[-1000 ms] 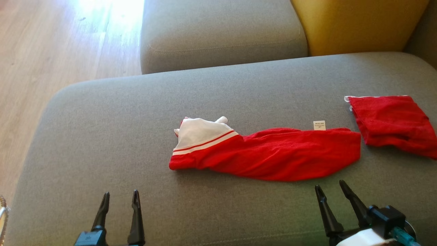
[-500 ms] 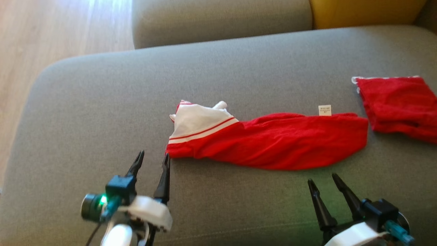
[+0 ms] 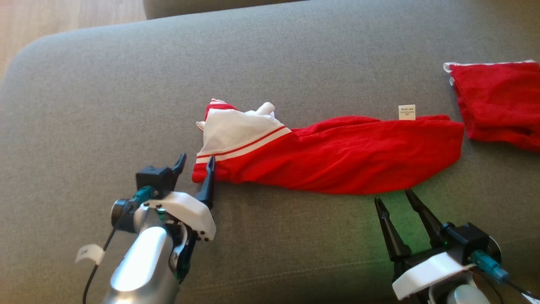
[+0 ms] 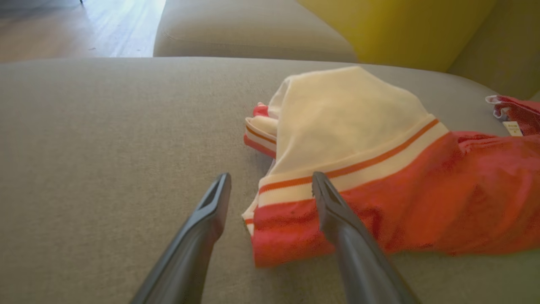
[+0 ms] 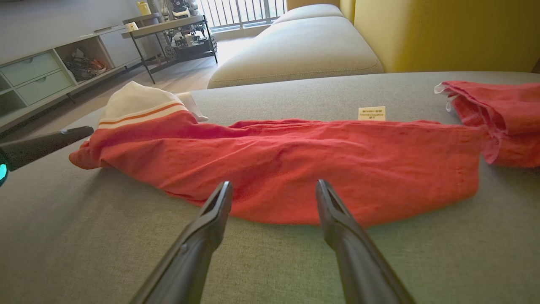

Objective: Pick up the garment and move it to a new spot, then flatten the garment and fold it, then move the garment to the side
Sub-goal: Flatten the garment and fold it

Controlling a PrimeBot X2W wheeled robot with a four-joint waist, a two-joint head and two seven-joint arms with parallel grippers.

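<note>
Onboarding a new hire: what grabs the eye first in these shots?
The long red garment with a white striped end, lying crumpled across the grey sofa seat. The left tool, open, sits at its striped end; the right tool, also open, is just short of its near edge. A second red cloth lies apart at the far right.

- I've got a grey sofa seat under everything.
- A red cloth with a white edge lies on the seat's right end.
- Beyond the seat: a yellow cushion, another grey cushion and wooden floor.
</note>
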